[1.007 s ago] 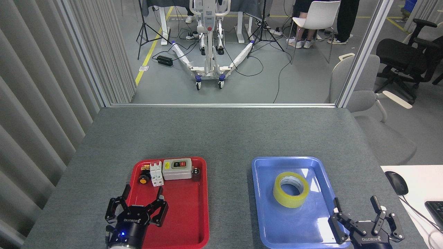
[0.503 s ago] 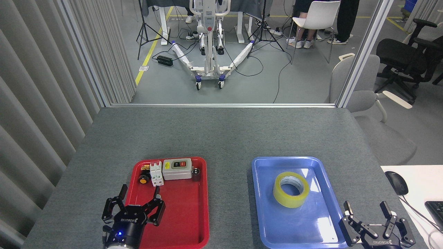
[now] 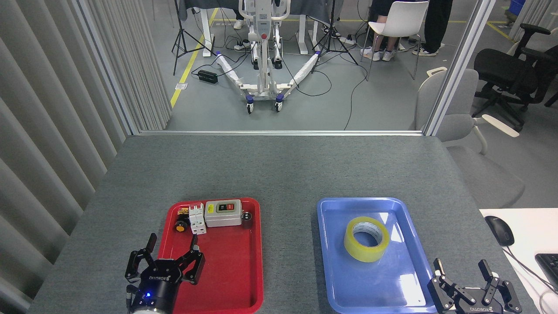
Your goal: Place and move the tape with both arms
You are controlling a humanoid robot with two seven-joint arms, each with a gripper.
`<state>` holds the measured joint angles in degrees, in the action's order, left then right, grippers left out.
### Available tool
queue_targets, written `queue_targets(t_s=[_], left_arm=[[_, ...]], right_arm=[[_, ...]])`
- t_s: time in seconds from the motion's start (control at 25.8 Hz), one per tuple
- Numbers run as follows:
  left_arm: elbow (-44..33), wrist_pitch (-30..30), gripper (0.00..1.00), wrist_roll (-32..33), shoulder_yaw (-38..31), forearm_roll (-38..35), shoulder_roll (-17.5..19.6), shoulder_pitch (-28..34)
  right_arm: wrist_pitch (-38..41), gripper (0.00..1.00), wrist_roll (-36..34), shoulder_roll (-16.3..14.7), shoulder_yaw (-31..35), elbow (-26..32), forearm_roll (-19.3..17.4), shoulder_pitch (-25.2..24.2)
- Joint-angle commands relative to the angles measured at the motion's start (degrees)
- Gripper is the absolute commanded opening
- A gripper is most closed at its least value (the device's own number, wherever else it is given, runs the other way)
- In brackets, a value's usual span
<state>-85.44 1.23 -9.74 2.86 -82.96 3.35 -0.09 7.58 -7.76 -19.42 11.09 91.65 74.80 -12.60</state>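
Grey felt covers your counter (image 3: 279,174); on it the tape (image 3: 366,239) lies flat mid-way in the blue tray (image 3: 331,261), hole up, so fingers can close on its rim. Your right pincer (image 3: 467,279) hovers spread at the tray's near corner, empty. Your left pincer (image 3: 168,255), also spread and empty, hangs over the red tray (image 3: 235,279), well apart from the tape.

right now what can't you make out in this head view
- Right gripper: its wrist and arm are cut off by the bottom edge; only the spread fingers show.
- Left gripper: the arm behind it is cut off by the bottom edge.
- Tape: the print on its white core is too small to read.
- Grey switch box in the red tray: its label is too small to read.
- Keyboard: cut off by the right edge.
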Motion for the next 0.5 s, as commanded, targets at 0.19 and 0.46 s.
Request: queue_targets(t_s=[0.19,0.46], left_arm=[[0.9,-0.1,1.0,0.0,-0.8,0.0,0.1,0.0],[0.9,-0.1,1.0,0.0,-1.5,0.0,0.1,0.0]], right_arm=[[0.2,0.99,0.0,0.0,0.0,0.0,0.0,0.0],[0.2,0.99,-0.1,0.0,0.0,0.0,0.0,0.6]])
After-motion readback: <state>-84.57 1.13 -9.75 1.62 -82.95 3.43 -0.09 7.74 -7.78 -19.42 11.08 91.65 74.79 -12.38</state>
